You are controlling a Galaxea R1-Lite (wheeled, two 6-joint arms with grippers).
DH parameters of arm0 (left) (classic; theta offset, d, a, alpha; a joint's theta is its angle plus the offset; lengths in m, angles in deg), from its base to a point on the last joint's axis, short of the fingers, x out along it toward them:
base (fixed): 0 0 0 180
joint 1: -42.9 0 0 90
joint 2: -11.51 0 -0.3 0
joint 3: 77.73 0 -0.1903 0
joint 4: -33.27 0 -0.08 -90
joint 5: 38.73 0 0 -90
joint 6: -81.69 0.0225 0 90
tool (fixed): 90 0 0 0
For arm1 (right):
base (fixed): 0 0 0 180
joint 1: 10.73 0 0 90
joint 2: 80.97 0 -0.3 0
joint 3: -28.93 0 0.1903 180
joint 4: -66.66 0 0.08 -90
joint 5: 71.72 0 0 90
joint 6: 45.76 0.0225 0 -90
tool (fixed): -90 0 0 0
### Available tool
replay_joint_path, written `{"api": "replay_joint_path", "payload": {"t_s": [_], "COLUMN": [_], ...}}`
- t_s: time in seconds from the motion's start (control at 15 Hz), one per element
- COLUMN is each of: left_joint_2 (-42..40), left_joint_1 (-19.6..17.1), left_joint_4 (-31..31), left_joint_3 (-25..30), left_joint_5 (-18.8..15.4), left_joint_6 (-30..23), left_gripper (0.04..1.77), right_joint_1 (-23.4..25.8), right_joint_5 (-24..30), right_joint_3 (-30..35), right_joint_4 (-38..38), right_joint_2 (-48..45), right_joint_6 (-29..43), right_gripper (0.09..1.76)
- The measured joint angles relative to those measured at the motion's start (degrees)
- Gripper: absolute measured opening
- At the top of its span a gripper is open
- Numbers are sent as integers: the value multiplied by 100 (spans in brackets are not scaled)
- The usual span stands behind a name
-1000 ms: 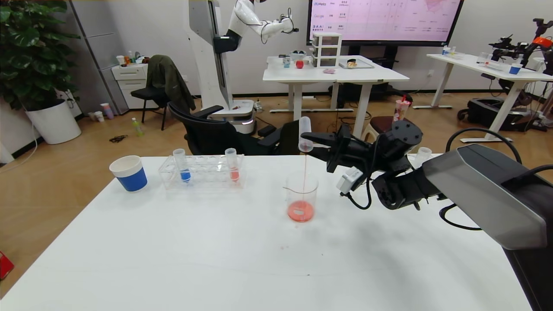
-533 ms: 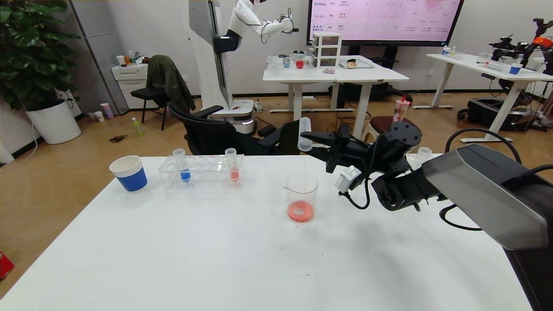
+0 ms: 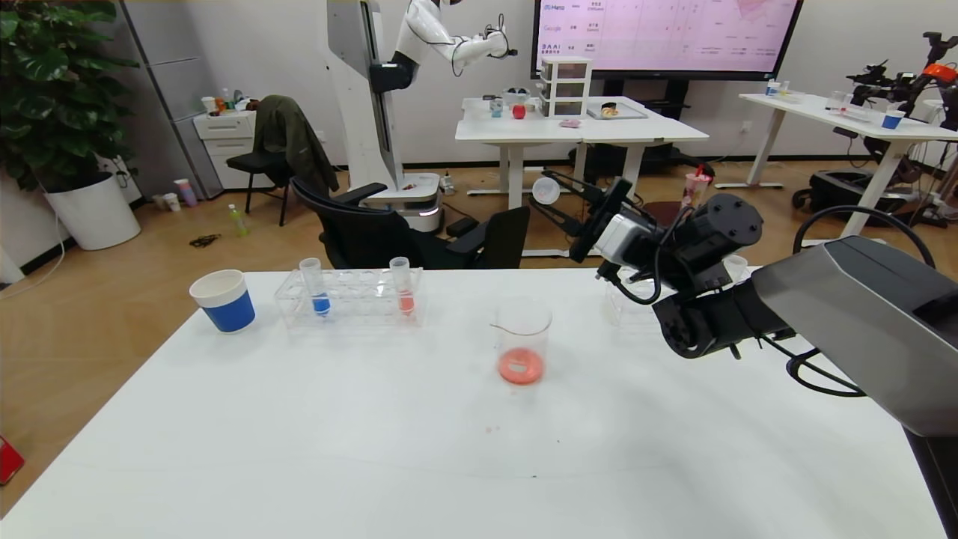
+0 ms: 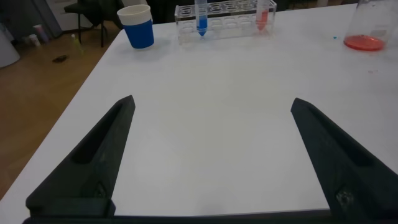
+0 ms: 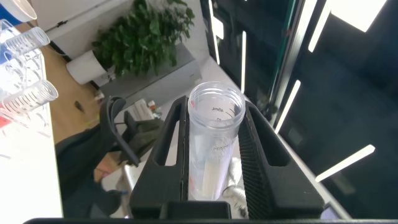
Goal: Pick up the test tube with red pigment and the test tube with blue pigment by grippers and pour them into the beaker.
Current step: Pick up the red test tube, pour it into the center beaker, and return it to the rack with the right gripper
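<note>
My right gripper (image 3: pixel 552 196) hangs above the table's far edge, up and to the right of the beaker (image 3: pixel 522 329), and is shut on the test tube with red pigment (image 3: pixel 545 189). The tube's open mouth faces my head camera and it looks drained (image 5: pixel 214 140). Red liquid lies in the beaker's bottom. The test tube with blue pigment (image 3: pixel 316 288) stands upright in the clear rack (image 3: pixel 352 301) at the back left. My left gripper (image 4: pixel 212 102) is open with nothing between its fingers, low over the bare table; the beaker (image 4: pixel 367 25) and blue tube (image 4: pixel 201 15) are far from it.
A tube with coral-orange liquid (image 3: pixel 403 288) stands in the same rack. A blue-banded paper cup (image 3: pixel 223 299) sits left of the rack. A second clear rack (image 3: pixel 625 303) stands behind my right arm. A black office chair (image 3: pixel 389 232) is beyond the table's far edge.
A thin red stream ran from the tube into the beaker a second ago and has stopped. My right gripper has since risen, moved right and rolled the tube back.
</note>
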Motion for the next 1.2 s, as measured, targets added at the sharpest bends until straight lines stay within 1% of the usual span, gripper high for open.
{"api": "replay_joint_path", "payload": {"t_s": [0.13, 0.2, 0.27, 0.4, 0.47, 0.53, 0.6, 0.73, 0.93, 1.07, 1.2], "left_joint_2": [0, 0, 0, 0, 0, 0, 0, 0, 0, 0, 0], "left_joint_1": [0, 0, 0, 0, 0, 0, 0, 0, 0, 0, 0], "left_joint_4": [0, 2, 2, 2, 0, 0, 2, 2, 2, 2, 0], "left_joint_3": [0, 0, 0, 0, 0, 0, 0, 0, 0, 0, 0], "left_joint_5": [0, 0, -2, 0, -2, 0, 0, -2, 0, 0, 0], "left_joint_6": [0, 0, 2, 0, 0, 2, 2, 0, 2, 0, 2], "left_gripper": [175, 175, 175, 175, 175, 175, 175, 175, 175, 175, 175], "right_joint_1": [-74, -138, -238, -527, -684, -797, -856, -775, -423, -91, 319], "right_joint_5": [-640, -1045, -1541, -2907, -3586, -4074, -4429, -4838, -4949, -4955, -4935], "right_joint_3": [649, 1100, 1517, 2159, 2338, 2432, 2506, 2610, 2627, 2640, 2693], "right_joint_4": [22, 26, 24, 26, -33, -234, -612, -1434, -2547, -2773, -2822], "right_joint_2": [-218, -383, -566, -976, -1186, -1367, -1557, -1910, -2417, -2660, -2792], "right_joint_6": [328, 612, 951, 1734, 2199, 2560, 2743, 3007, 3702, 3958, 4027], "right_gripper": [49, 49, 49, 49, 49, 49, 49, 49, 49, 49, 49]}}
